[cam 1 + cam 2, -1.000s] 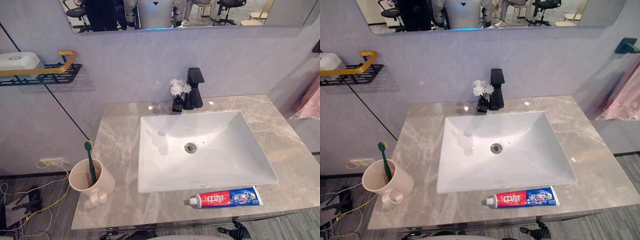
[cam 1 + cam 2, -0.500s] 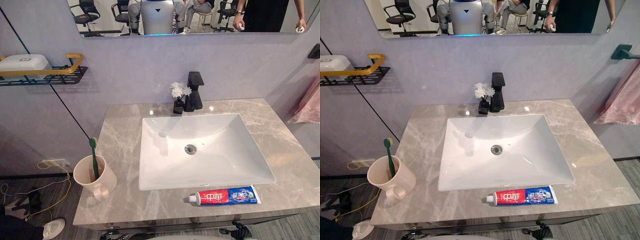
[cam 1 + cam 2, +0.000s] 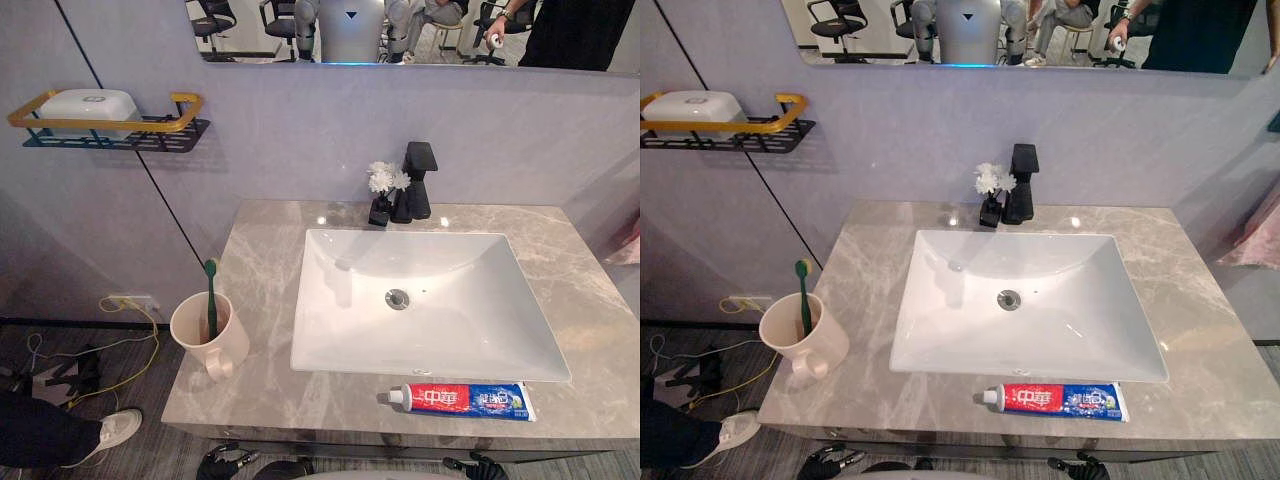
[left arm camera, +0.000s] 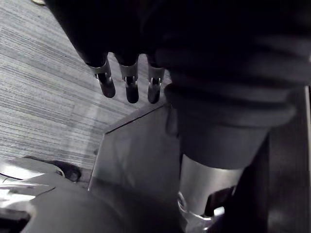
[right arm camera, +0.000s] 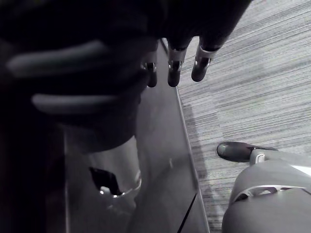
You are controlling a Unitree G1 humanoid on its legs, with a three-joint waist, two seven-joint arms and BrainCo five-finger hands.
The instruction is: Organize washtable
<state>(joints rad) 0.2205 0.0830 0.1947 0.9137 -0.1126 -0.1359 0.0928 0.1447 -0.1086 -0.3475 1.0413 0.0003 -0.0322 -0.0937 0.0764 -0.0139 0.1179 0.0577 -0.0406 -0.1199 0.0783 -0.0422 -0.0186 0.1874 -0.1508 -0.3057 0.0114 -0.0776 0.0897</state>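
Observation:
A red, white and blue toothpaste tube (image 3: 462, 400) lies along the counter's front edge, before the white sink (image 3: 425, 300). A beige cup (image 3: 210, 338) holding a green toothbrush (image 3: 211, 295) stands at the counter's front left corner. My left hand (image 4: 129, 85) hangs below the counter edge, fingers straight, holding nothing; it shows low in the left eye view (image 3: 228, 460). My right hand (image 5: 177, 68) hangs the same way at the other side (image 3: 470, 466), also empty.
A black faucet (image 3: 419, 180) and a small vase of white flowers (image 3: 383, 190) stand behind the sink. A white soap box (image 3: 88, 103) rests on a black and yellow wall shelf (image 3: 150, 132). A person's shoe (image 3: 110, 432) is on the floor at the left.
The whole picture has shifted as the camera turned; the things on the counter have not moved. A person's shoe and leg have come in at the lower left.

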